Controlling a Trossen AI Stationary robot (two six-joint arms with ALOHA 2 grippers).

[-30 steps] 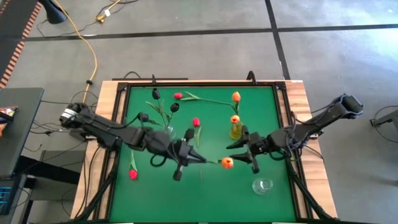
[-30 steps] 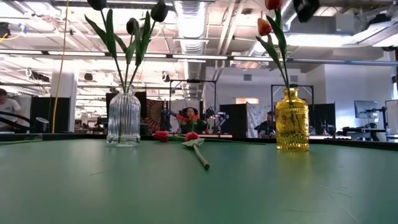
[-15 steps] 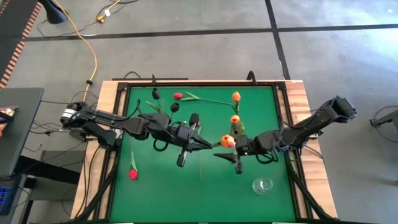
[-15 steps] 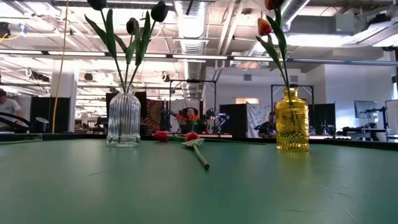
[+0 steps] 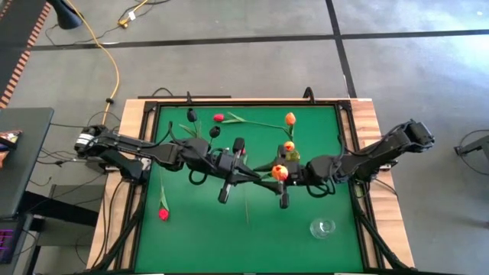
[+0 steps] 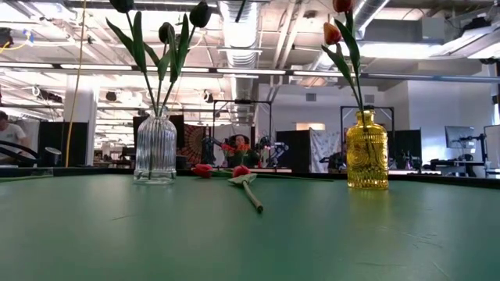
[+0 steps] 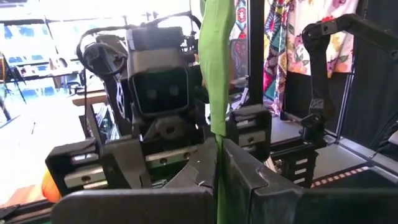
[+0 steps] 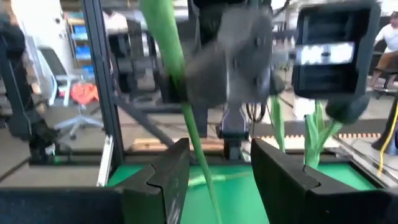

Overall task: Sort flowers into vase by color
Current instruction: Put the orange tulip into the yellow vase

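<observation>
An orange tulip (image 5: 280, 173) hangs in the air over the table's middle, between my two grippers. My left gripper (image 5: 246, 174) is shut on its green stem (image 7: 214, 68). My right gripper (image 5: 277, 182) faces it from the right and is open. Its fingers stand on either side of the same stem (image 8: 186, 118); whether they touch it I cannot tell. Three black tulips stand in the clear ribbed vase (image 6: 155, 148). The yellow vase (image 6: 366, 151) holds two tulips (image 5: 289, 118). My left gripper pinches the orange tulip's thin green stem (image 7: 217, 146) between its two fingers, which lie across it. It comes level from the table's left. The flower is lifted clear of the table, and its stem runs on past the fingers toward my right gripper.
A red tulip (image 5: 163, 214) lies near the left edge. Another red tulip (image 5: 218, 118) lies by the far edge, its stem pointing right. A third red tulip (image 6: 242, 172) lies mid-table. A small clear glass vase (image 5: 322, 228) stands at the near right. Green mat lies bare near the front edge.
My left gripper has carried the orange tulip up and toward the far edge, staying shut on the stem. My right gripper has moved toward the table's left and closed in on the flower, until its open fingers straddle the stem.
</observation>
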